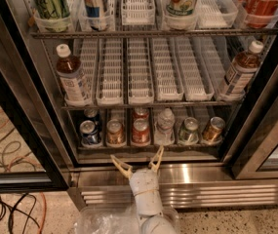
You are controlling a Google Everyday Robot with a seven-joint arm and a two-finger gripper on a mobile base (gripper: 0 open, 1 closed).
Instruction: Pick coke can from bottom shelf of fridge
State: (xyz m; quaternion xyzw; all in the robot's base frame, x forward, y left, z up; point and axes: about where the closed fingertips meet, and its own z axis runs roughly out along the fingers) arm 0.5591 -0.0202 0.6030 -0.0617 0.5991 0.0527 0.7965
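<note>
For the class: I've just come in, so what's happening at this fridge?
A robot arm's gripper hovers with its fingers open just in front of the fridge, level with the bottom shelf. It holds nothing. The coke can stands untouched in the front row of cans, just beyond the gripper.

Claw (137, 153) before fridge (211, 175) base; arm (147, 204) cropped below
</note>
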